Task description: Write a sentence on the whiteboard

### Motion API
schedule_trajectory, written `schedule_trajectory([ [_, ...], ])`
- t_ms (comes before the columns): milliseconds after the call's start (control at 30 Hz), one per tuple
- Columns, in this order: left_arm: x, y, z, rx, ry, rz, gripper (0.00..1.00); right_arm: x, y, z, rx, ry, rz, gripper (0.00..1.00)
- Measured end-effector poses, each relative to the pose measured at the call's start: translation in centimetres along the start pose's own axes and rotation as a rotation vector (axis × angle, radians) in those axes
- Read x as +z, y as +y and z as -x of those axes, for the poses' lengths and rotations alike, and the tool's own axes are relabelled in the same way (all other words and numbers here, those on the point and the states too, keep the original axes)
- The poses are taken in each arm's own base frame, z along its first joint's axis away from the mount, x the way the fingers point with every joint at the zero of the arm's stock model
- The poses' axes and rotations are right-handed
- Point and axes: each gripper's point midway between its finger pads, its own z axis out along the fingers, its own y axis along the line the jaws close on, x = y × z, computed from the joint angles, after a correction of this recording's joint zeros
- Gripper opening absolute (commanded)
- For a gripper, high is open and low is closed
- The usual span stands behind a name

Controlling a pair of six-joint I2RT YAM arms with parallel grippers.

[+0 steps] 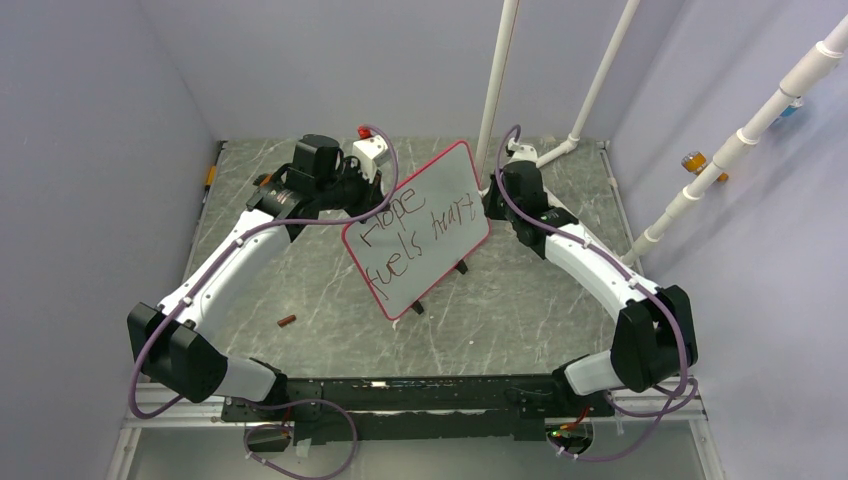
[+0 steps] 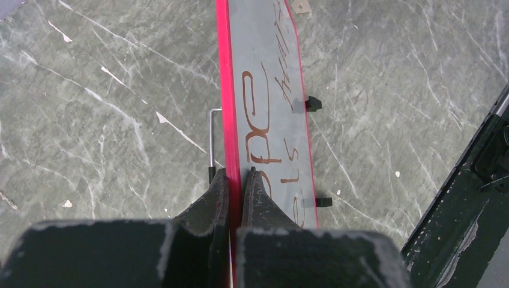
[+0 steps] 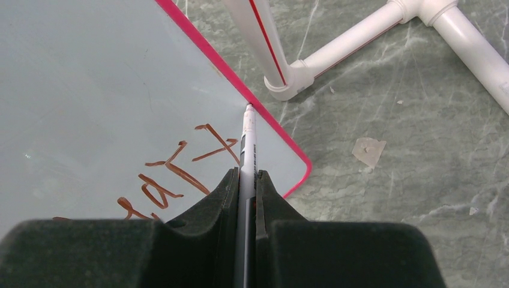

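Note:
The whiteboard (image 1: 425, 215) is held tilted above the table, its thin red frame around a pale surface. The sentence (image 1: 410, 238) runs in two red-brown lines, reading about "Hope fuels heart". My left gripper (image 1: 368, 200) is shut on the board's top frame edge; in the left wrist view its fingertips (image 2: 235, 174) pinch the red frame of the whiteboard (image 2: 270, 66). My right gripper (image 1: 492, 205) is shut on a white marker (image 3: 248, 135). The marker tip is at the red frame, just right of the last word (image 3: 180, 165) on the whiteboard (image 3: 90, 78).
A small brown cap (image 1: 286, 321) lies on the marble table at front left. White pipes (image 1: 497, 80) stand behind the board and show close in the right wrist view (image 3: 336, 54). Two black feet (image 2: 313, 104) and a wire stand (image 2: 211, 141) stick out from the board.

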Motion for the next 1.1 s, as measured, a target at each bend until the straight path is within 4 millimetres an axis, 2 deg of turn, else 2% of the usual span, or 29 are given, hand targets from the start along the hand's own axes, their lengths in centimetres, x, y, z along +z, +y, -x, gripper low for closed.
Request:
schedule_trajectory([
  [400, 0.0, 0.1, -0.1, -0.002, 0.005, 0.006, 0.0, 0.1, 0.6, -0.3, 0.022, 0.012, 0.041, 0.0],
  [900, 0.0, 0.2, -0.2, -0.003, 0.007, 0.01, 0.0, 0.2, 0.3, -2.1, 0.028, 0.042, 0.052, 0.0],
  [1100, 0.0, 0.2, -0.2, -0.003, 0.007, 0.01, 0.0, 0.3, 0.0, -2.2, 0.029, 0.043, 0.04, 0.0],
])
